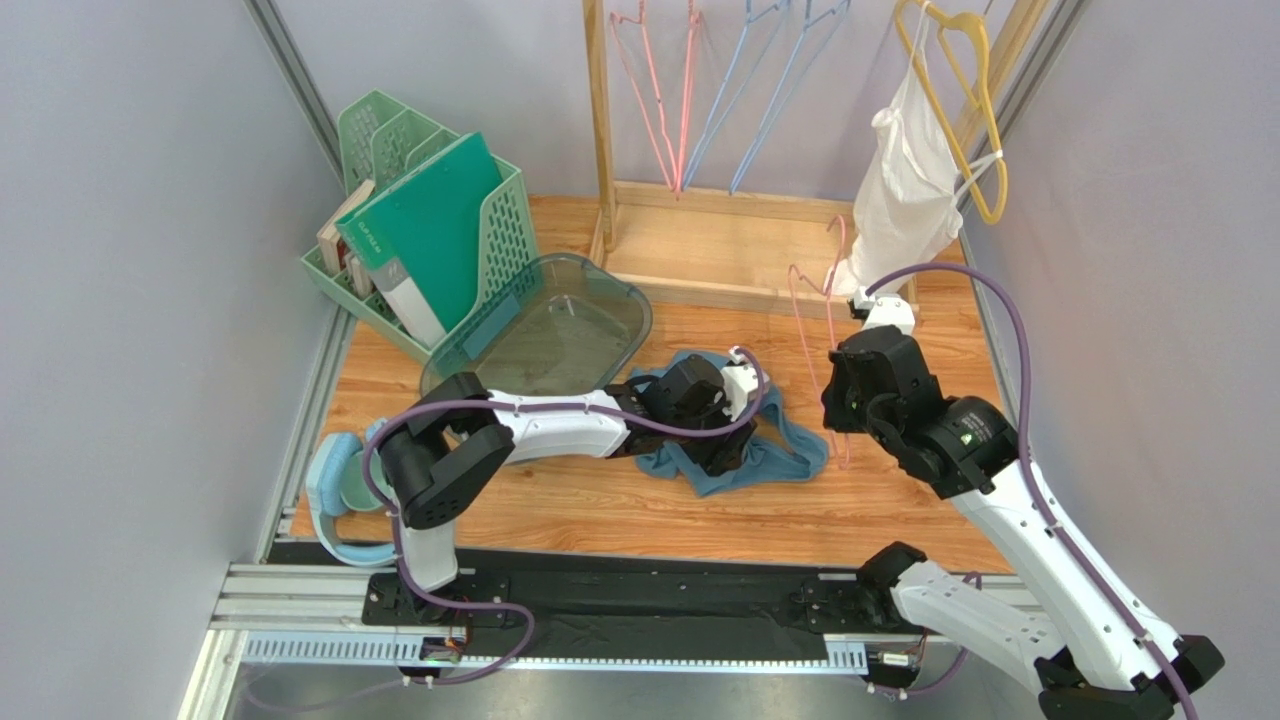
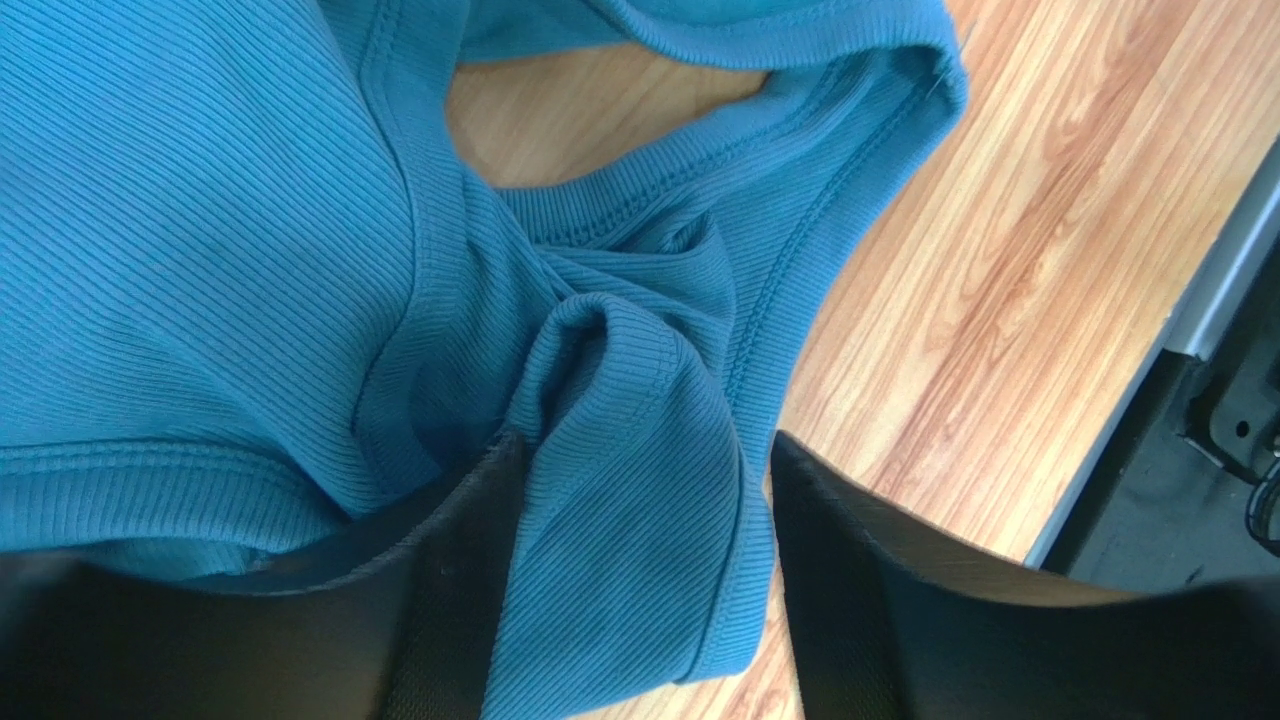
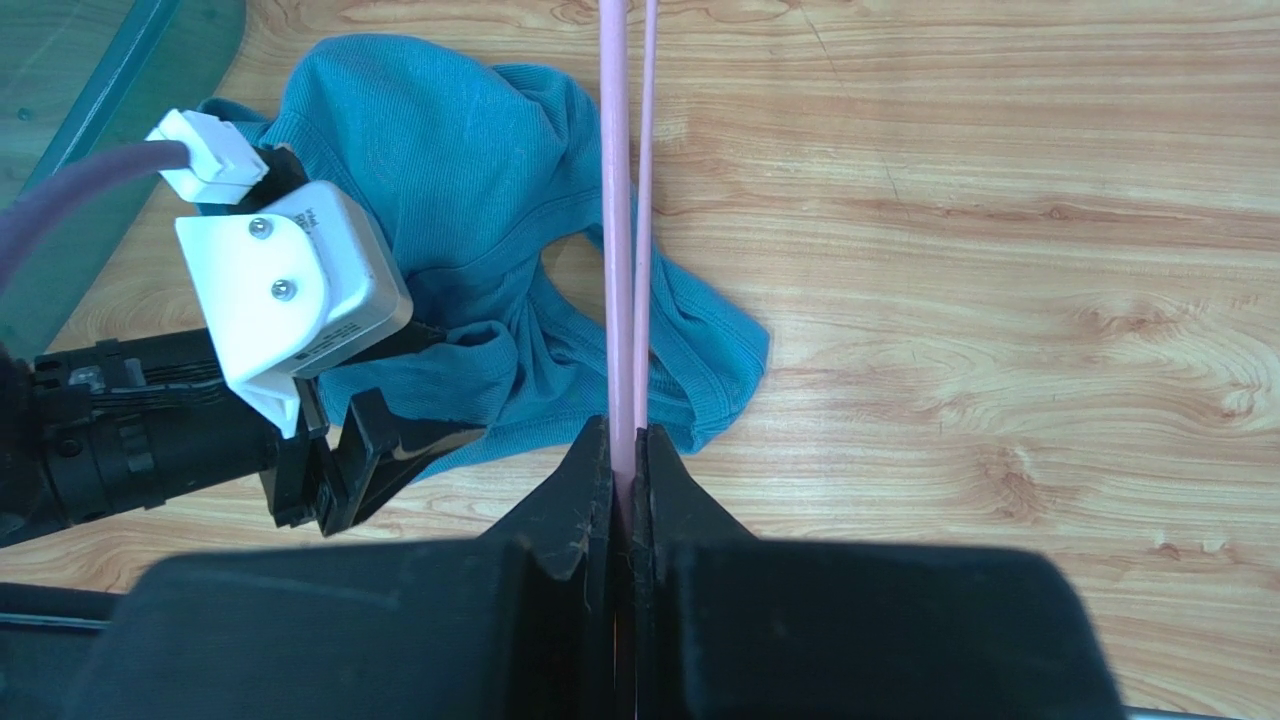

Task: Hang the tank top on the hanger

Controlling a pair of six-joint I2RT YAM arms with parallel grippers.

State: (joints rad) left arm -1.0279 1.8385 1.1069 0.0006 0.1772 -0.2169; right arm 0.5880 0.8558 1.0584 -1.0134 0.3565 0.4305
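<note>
1. Black jaws of the left arm fill the bottom of its wrist view. They stand partly open astride a bunched strap fold of the tank top [image 2: 631,390], and nothing is pinched yet.
2. Right arm's jaws are clamped tight on the pink hanger [image 3: 613,225]. Its wires cross above the cloth toward 12 o'clock.
3. Tank top lies crumpled mid-counter [image 1: 601,518], between both wrists.
4. Risk: the fold looks several layers thick. A grip may take strap and body together and leave no opening for the hanger.
5. Risk: the thin wire could twist in the pinch if cloth drags on it.
6. Risk: the wrists sit just beside each other, so a careless lift could knock them together.
7. Room: bare wood shows at 3 and 6 o'clock of the garment. The translucent tray [image 1: 556,338] crowds 10 o'clock, the wooden rack [image 1: 721,248] stands at 12, and the black rail [image 1: 646,600] marks the near edge.
</note>
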